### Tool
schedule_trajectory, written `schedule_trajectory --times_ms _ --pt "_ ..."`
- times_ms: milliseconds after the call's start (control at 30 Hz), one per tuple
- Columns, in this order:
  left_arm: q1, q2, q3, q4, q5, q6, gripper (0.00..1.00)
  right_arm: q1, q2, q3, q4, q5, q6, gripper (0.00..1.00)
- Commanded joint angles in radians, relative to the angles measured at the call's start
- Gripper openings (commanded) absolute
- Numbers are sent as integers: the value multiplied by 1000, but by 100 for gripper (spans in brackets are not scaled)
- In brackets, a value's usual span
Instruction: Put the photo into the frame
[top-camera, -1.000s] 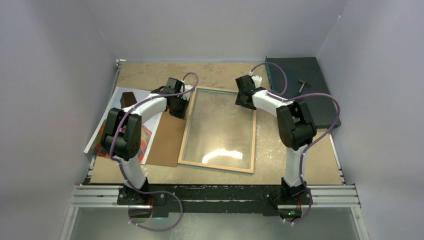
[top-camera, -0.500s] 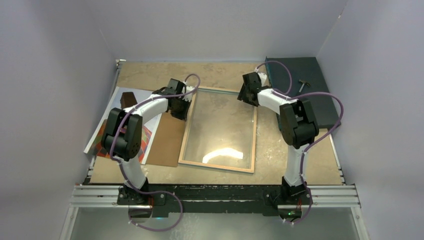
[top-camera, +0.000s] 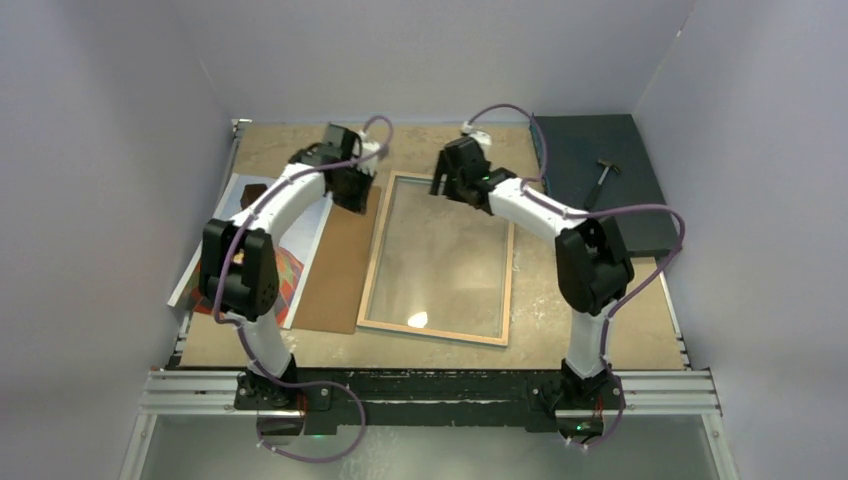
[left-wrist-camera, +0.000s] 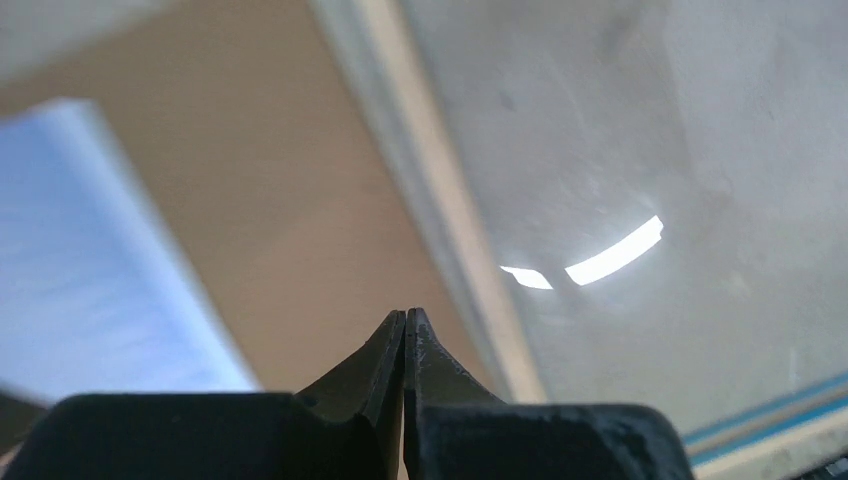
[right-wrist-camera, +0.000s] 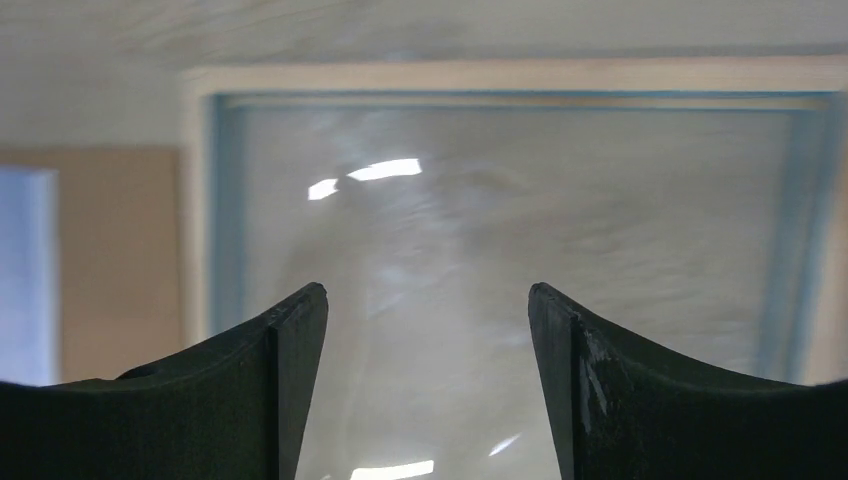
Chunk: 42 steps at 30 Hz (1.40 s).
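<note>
Fixed camera high at the near edge, facing down on the worktop (top-camera: 420, 140), wrist cameras close above, all sharing the frame (top-camera: 440, 260)

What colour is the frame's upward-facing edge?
The frame shows pale bare wood, best seen in the top external view.
</note>
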Motion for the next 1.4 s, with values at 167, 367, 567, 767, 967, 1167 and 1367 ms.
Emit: schedule_trajectory --times_ms 167,367,567,767,967,1167,1367 --pt "349 -152 163 -140 -400 293 8 367 67 223 34 -72 92 78" --pt "530 -162 35 -16 -487 367 23 523 269 446 -69 -67 93 78" --pt "548 -208 -182 161 -567 422 19 551 317 395 -86 -54 106 79" --pt "548 -184 -299 214 -536 402 13 549 291 269 -99 -42 147 78" --pt "534 -190 -380 229 -442 361 10 528 250 186 -108 -8 173 77" --pt "456 -198 -444 252 -418 306 7 503 205 104 -92 -13 183 77" --pt "357 -188 -466 227 -364 242 4 502 166 121 -64 -17 188 77"
